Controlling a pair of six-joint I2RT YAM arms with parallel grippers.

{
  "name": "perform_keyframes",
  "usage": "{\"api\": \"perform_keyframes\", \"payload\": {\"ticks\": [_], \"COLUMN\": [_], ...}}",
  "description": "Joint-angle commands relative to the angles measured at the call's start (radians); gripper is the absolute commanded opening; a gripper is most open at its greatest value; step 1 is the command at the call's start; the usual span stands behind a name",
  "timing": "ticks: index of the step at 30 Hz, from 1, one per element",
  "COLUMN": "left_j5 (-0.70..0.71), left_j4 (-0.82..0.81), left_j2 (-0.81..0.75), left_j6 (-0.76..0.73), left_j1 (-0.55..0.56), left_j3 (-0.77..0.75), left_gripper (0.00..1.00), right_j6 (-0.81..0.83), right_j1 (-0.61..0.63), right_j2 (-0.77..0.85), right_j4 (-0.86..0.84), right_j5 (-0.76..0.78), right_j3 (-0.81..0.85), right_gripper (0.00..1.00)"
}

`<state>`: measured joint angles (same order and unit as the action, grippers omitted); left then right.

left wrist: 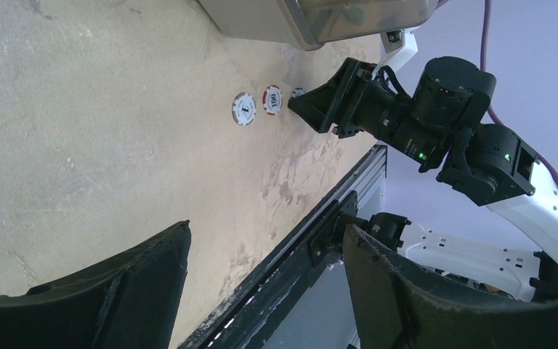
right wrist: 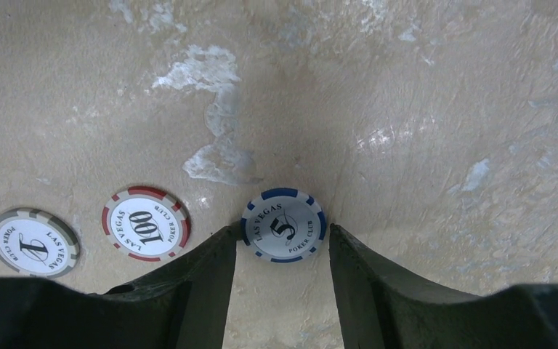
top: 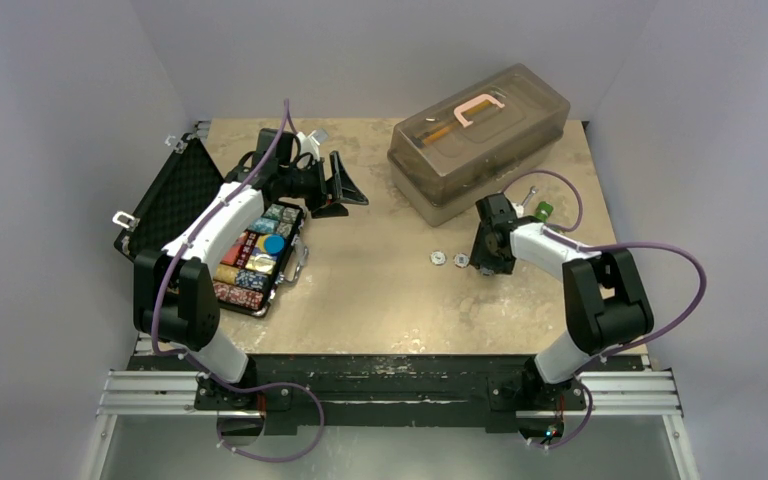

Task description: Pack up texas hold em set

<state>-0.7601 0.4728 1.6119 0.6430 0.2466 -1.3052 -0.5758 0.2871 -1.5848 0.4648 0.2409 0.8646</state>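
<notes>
Where the black briefcase (top: 168,196) lies open on the counter (top: 380,305), its foam-lined lid tilted back, we see rows of multicoloured chips (top: 248,265) filling its tray. A blue disc (top: 274,243) rests on top of them.

The left arm (top: 222,215) reaches over the case. The left jaws hang wide and empty just past the case's handle side.

Well apart from the case, on that same handle side, the right arm (top: 550,245) points down at the counter. The right jaws stand narrowly apart, close against either side of a blue-edged chip (right wrist: 283,225) lying flat. A red-edged chip (right wrist: 145,223) and a grey-edged chip (right wrist: 34,242) lie beside it in a row running back toward the case.

Farther from the case sits a translucent grey tub (top: 505,150) with a pink handle on its lid. A green-handled tool (top: 543,210) lies just beside the tub.
</notes>
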Motion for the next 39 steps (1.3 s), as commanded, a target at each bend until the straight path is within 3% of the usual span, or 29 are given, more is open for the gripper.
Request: {"api": "perform_keyframes", "payload": {"ticks": [1,16,20,39], "left_j5": [-0.027,-0.029,-0.027,-0.027], "left_j4": [-0.028,-0.028,-0.027,-0.027], "left_j2": [-0.024,-0.027,-0.024,-0.019], "left_j6": [-0.005,-0.005,-0.007,-0.005], "left_j1": [0.002,0.002,0.002,0.002], "left_j3": [-0.036,-0.035,-0.035,-0.035], "left_gripper": [0.74,0.74,0.74,0.74], "right_j6": [0.008,0.024,0.024,-0.004], "right_j1": [0.002,0.001,0.001,0.001], "right_j2": [-0.041,-0.057,-0.042,0.033], "right_j4": [0.015,0.021,0.025,0.053], "right_j5": [0.007,-0.046,-0.066,-0.106], "right_j3": [0.039,0.039,0.045,0.074], "right_gripper": [0.49,0.36,0.27,0.25]}}
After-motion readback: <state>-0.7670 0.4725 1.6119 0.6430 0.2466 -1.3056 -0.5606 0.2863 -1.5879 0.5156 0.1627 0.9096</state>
